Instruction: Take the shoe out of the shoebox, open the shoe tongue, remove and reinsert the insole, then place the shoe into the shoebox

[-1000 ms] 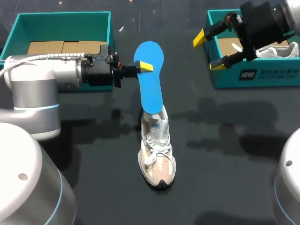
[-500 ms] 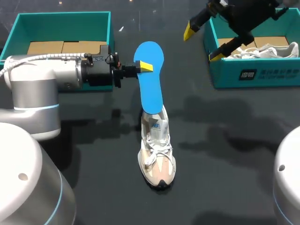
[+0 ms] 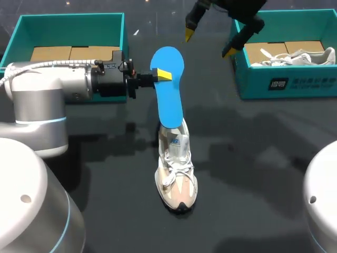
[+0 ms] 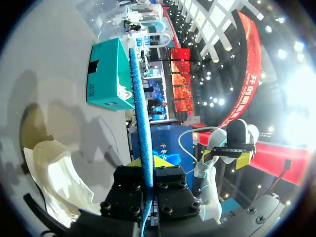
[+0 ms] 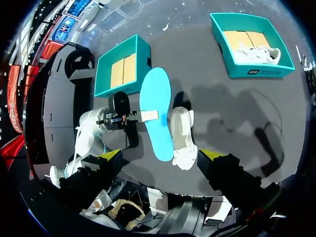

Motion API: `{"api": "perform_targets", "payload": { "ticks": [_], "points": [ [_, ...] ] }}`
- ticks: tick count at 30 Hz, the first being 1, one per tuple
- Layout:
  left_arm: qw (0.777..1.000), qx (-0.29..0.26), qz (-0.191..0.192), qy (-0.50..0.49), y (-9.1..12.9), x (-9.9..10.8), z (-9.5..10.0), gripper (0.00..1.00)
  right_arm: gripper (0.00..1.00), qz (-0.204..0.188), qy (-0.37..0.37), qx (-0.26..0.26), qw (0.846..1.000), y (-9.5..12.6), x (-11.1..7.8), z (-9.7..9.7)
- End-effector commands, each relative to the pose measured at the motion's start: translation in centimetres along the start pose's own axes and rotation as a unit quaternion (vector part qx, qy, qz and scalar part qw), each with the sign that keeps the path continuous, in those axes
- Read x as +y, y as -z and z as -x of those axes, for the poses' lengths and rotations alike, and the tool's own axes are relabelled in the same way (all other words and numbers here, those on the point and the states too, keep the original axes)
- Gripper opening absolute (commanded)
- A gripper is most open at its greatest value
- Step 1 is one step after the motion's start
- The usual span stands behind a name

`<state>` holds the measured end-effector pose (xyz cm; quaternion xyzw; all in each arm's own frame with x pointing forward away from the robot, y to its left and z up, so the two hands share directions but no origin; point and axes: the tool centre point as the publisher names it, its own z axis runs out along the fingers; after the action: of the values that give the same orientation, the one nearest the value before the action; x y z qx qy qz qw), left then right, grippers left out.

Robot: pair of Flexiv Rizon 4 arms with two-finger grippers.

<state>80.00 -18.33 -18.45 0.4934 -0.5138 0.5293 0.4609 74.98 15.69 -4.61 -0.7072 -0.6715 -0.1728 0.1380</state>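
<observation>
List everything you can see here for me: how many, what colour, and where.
shoe: 1, beige and white, mid-table.
insole: 1, blue, one end at the shoe's opening.
left box: 1, teal, far left.
cardboard: brown, in the left box.
right box: 1, teal, far right.
second shoe: 1, white, in the right box.
table: 1, black, under all.
left tool: 1, yellow-tipped, shut on the insole.
right tool: 1, yellow-tipped, open, in the air beside the right box.
</observation>
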Motion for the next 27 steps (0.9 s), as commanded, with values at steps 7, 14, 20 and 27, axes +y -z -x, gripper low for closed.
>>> {"api": "perform_targets", "payload": {
  "ticks": [7, 14, 20, 27],
  "points": [
    [1.0, 0.0, -0.001, 0.0, 0.0, 0.1, 0.0, 0.0, 1.0, -0.002, 0.029, -0.255, 0.966, -2.3, -1.1, -4.3],
    [1.0, 0.0, -0.001, 0.0, 0.0, 0.1, 0.0, 0.0, 1.0, -0.004, 0.032, -0.281, 0.959, -4.1, -2.1, -6.3],
    [1.0, 0.0, -0.001, 0.0, 0.0, 0.1, 0.0, 0.0, 1.0, 0.003, 0.026, -0.286, 0.958, -4.7, -2.3, -6.9],
    [1.0, 0.0, -0.001, 0.0, 0.0, 0.1, 0.0, 0.0, 1.0, 0.007, 0.019, -0.292, 0.956, -4.7, -2.5, -7.2]
  ]
}}
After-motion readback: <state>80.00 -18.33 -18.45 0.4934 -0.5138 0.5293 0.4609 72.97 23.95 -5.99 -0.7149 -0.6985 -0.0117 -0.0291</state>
